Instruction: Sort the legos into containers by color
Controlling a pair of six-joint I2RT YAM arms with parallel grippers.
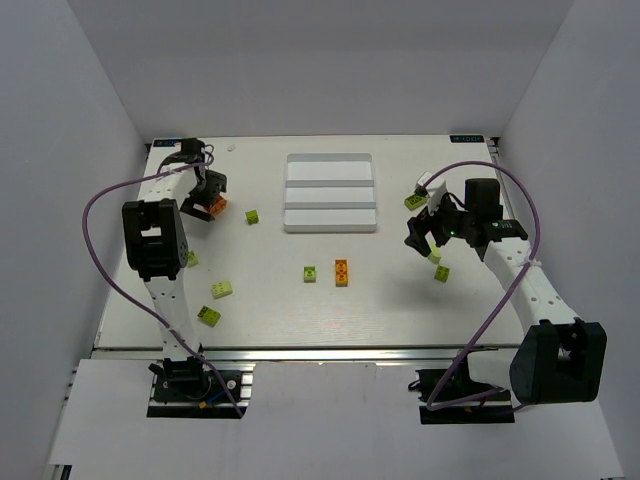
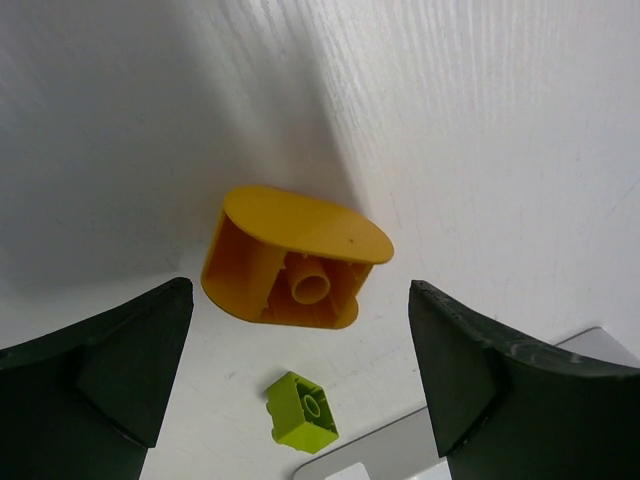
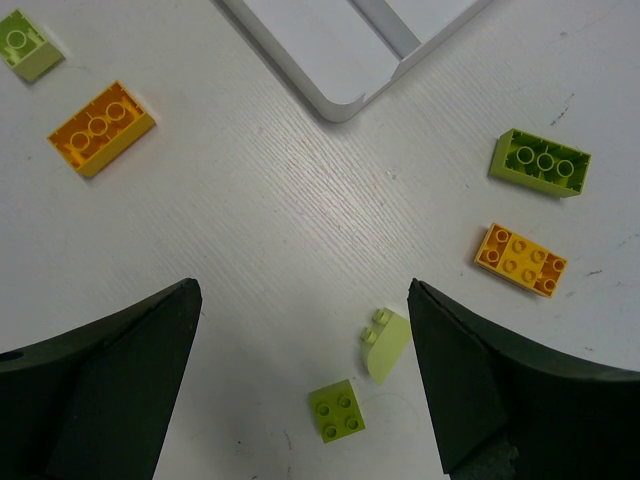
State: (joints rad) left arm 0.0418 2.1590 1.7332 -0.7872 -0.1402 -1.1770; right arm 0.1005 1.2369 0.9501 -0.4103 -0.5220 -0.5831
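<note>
A white tabletop (image 1: 400,310) between white walls carries the tray (image 1: 330,192) at far centre. The legos (image 1: 341,272) lie scattered on the tabletop around it. At far left, the left jaws stand wide open over an orange piece (image 2: 295,258) lying underside up. At right, the right jaws gape open above a pale lime brick (image 3: 387,343).

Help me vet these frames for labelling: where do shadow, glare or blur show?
Left wrist: a deep shadow darkens the white table above and left of the rounded orange plastic brick, with sheen at right. Right wrist: even light, sharp grain, mild glare mid-frame. Top external: evenly lit, but the white three-compartment plastic tray barely stands out.
</note>
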